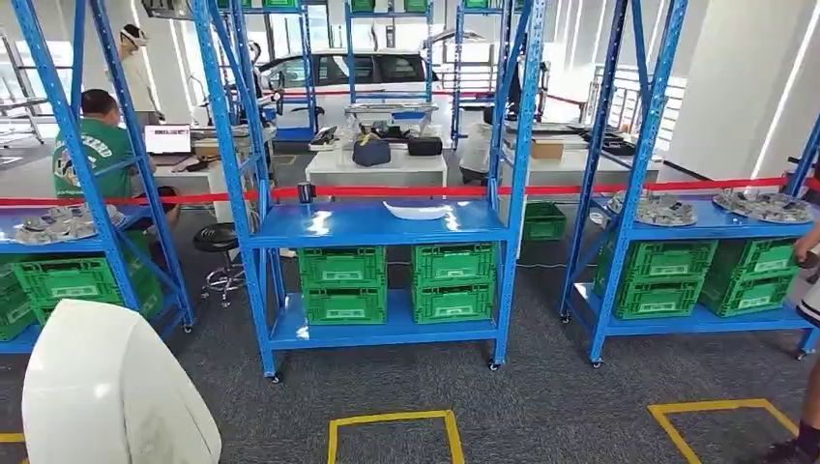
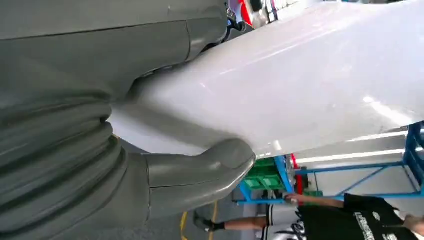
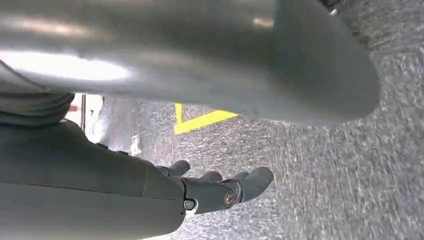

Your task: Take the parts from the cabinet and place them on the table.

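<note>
- While the left hand (image 2: 200, 175) grips one white panel (image 1: 106, 396) nearest the camera, short of the rack (image 1: 377, 224), the right hand (image 3: 220, 190) hangs empty, fingers loosely apart.
- Under the rack's shelf: four green crates (image 1: 396, 282).
- On that shelf: one white part (image 1: 416, 209).

White part (image 1: 111, 396), blue racks (image 1: 377, 224), green crates (image 1: 342, 282)

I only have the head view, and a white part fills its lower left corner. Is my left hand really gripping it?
Observer: Yes. In the left wrist view, the left hand grips the white panel, with its thumb pressed on the panel's edge.
Operator: And the right hand?
Observer: The right hand hangs above the grey carpet and holds nothing. A yellow floor line lies beyond it.
</note>
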